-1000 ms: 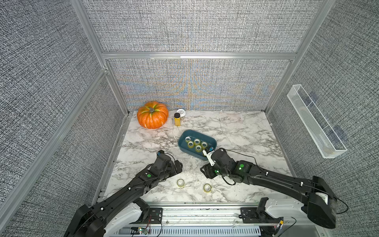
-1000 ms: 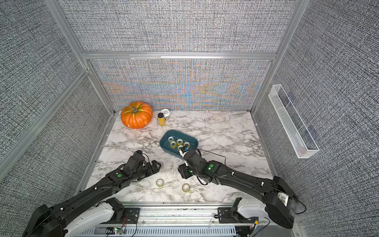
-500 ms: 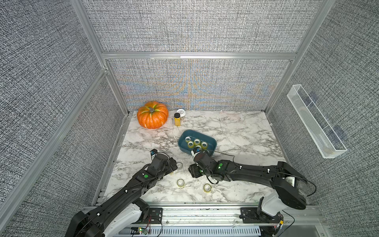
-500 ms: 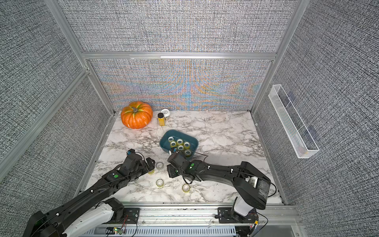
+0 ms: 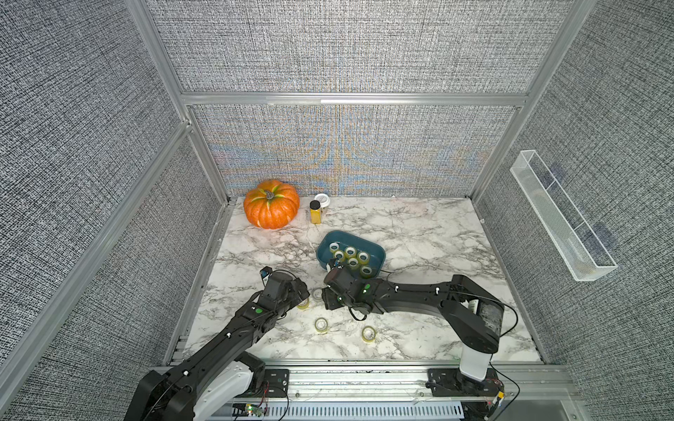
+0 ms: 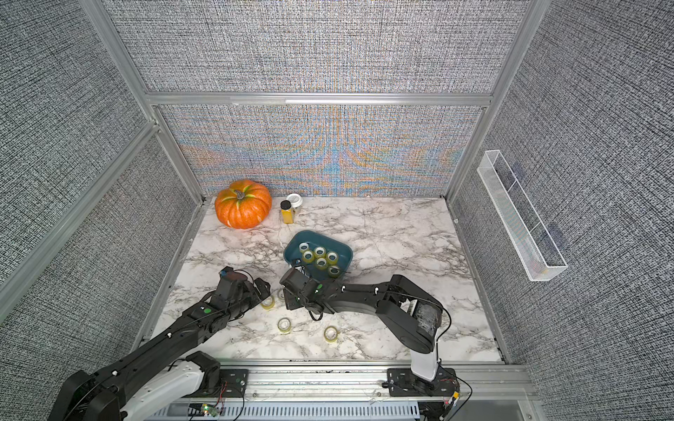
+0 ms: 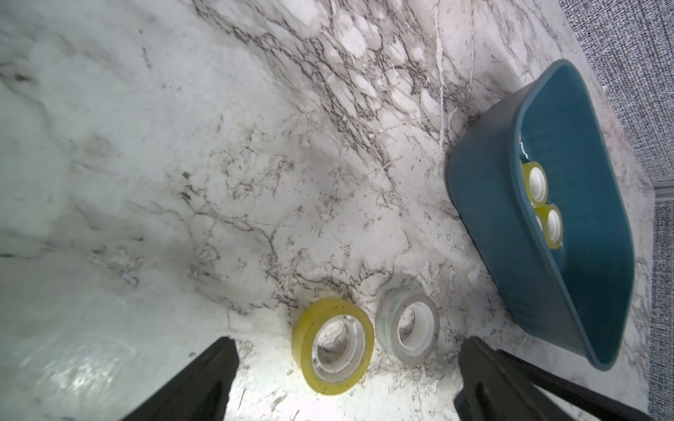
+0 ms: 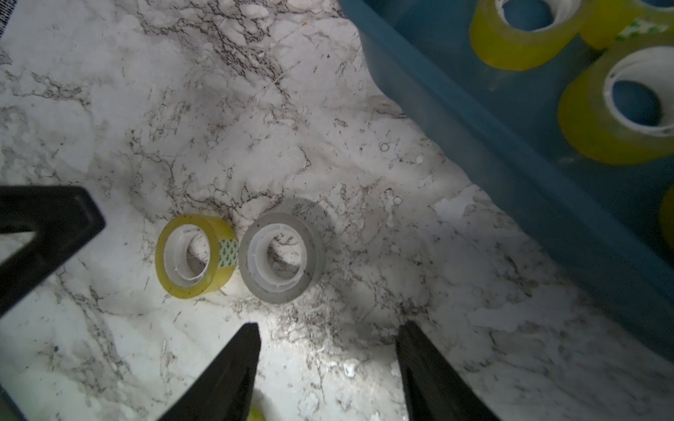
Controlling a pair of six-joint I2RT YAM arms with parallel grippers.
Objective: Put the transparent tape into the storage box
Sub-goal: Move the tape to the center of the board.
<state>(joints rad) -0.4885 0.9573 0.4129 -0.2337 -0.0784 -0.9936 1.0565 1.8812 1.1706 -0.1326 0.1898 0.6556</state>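
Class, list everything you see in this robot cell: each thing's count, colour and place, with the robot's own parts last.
pumpkin: one, orange, back left of table
bottle: one, yellow with black cap, right of pumpkin
jar: one, white lid, behind bottle
storage box: one, teal, mid-table
boxed rolls: six, yellowish, inside storage box
yellow rolls: three, on table in front of storage box
clear roll: one, clear, beside a yellow roll
tray: one, white, on right wall
table: one, white marble
left gripper: one, black, open, over the roll pair
right gripper: one, black, open, near clear roll
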